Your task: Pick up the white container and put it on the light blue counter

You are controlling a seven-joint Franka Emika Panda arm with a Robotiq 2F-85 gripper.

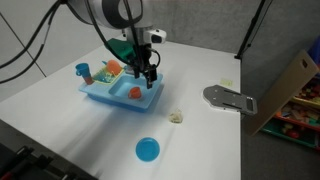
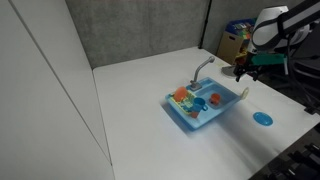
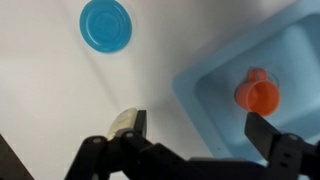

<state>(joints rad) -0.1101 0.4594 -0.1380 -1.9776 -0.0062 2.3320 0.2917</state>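
The white container (image 1: pixel 176 117) lies on the white table between the light blue sink unit (image 1: pixel 110 92) and the round blue disc (image 1: pixel 147 150). In the wrist view the container (image 3: pixel 124 121) shows just outside one finger, partly hidden by it. My gripper (image 1: pixel 148 72) hangs open and empty over the end of the sink unit nearest the container. In the wrist view its fingers (image 3: pixel 200 128) straddle the unit's light blue edge (image 3: pixel 205 95). An orange cup (image 3: pixel 258 95) sits in the unit. The gripper (image 2: pixel 243 74) also shows above the unit (image 2: pixel 205 108).
A flat grey metal plate (image 1: pixel 228 98) lies beyond the container. The blue disc shows in other views too (image 3: pixel 105 25) (image 2: pixel 263 118). A small blue cup (image 1: pixel 83 70) and orange toys (image 1: pixel 112 68) stand on the unit by its grey faucet (image 2: pixel 203 68). Cardboard box (image 1: pixel 290 85) off the table edge.
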